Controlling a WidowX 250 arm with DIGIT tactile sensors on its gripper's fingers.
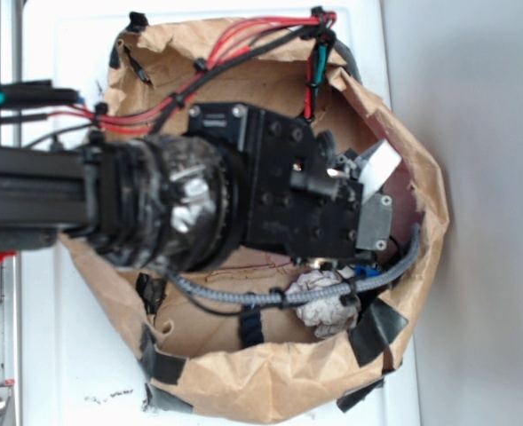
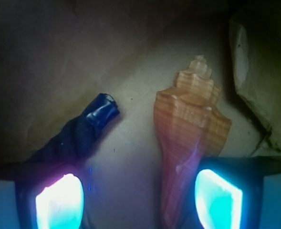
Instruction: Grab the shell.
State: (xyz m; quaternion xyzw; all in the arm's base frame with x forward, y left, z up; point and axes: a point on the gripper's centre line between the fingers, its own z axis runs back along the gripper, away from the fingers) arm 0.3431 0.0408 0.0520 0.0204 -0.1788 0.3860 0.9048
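Note:
The shell point(image 2: 190, 129) is an orange-brown ridged conch lying on the brown paper floor in the wrist view, spire pointing away and its tail running down between the fingers. My gripper point(image 2: 139, 200) stands open low over it. The shell's tail lies just inside the right glowing pad point(image 2: 217, 200), while the left pad point(image 2: 59, 202) is well apart from it. In the exterior view the arm and gripper body point(image 1: 319, 200) reach down into the paper bag and hide the shell.
A dark blue tube-like object point(image 2: 85, 129) lies left of the shell. The crumpled grey-white paper ball point(image 1: 325, 302) rests near the bag's lower wall. The brown paper bag point(image 1: 270, 377) with black tape patches surrounds everything; its wall point(image 2: 262, 71) rises at right.

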